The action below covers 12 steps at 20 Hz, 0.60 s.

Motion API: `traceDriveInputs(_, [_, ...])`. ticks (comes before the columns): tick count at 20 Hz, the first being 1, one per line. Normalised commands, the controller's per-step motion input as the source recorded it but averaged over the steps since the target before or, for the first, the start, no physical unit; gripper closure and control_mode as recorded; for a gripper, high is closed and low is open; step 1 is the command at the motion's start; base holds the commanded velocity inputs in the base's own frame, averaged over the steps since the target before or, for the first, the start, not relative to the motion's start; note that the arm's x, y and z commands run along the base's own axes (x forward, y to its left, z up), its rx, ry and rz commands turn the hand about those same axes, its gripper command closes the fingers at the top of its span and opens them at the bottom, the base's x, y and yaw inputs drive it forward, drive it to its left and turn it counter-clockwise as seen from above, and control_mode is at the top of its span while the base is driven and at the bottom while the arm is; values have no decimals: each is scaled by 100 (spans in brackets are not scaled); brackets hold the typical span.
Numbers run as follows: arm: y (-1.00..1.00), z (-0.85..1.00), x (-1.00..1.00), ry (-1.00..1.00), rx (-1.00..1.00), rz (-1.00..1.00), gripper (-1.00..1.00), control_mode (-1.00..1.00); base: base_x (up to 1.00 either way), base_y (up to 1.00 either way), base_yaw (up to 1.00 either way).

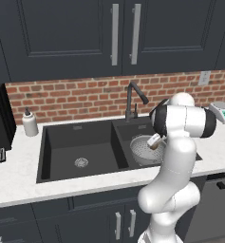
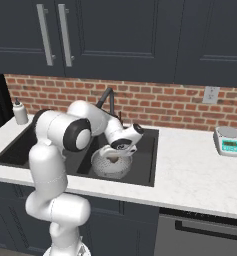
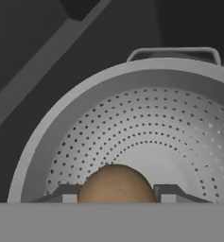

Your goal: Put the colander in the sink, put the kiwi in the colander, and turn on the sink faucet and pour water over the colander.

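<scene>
**A:** Kiwi [image 3: 116, 184] is sitting between the two fingertips, hanging over the open mouth of the colander [image 3: 132, 142]. Step in hand, I'd say: drop the fruit into the bowl.

**B:** Where's the colander sitting?

**A:** Going left to right on the left base view: soap bottle [image 1: 30, 122] on the counter, then the left basin of the sink [image 1: 52, 156] with its drain, then the sink faucet [image 1: 133, 99] at the back wall, then the colander [image 1: 142, 149] resting in the right basin, with the arm partly covering it. Scale [image 1: 223, 112] is on the counter at far right.

**B:** How to do the release well?

**A:** Keep the gripper [image 3: 116, 191] centred over the bowl, not near the rim. Lower a bit more if there's room, so the fruit isn't bouncing or rolling out. Open the fingers slowly, then lift straight up, clear of the handle [image 3: 175, 51] on the far rim.

**B:** Finger state?

**A:** Fingers [image 3: 66, 193] are gripping the kiwi, one pad on each side, spread about as wide as the fruit. Nothing else is touching them as far as I can tell; whether the kiwi is touching the bowl floor, I can't tell.

**B:** Faucet?

**A:** Spout is pointing toward the right basin. No water is running.
</scene>
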Motion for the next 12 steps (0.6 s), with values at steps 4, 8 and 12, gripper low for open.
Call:
traceDriveInputs(4, [10,-29,13,0,-5,0,100,-100,0,0,0])
traceDriveInputs(8, [6,-27,11,0,-5,0,100,-100,0,0,0])
traceDriveInputs(12, [8,-25,12,0,-3,0,100,-100,0,0,0])
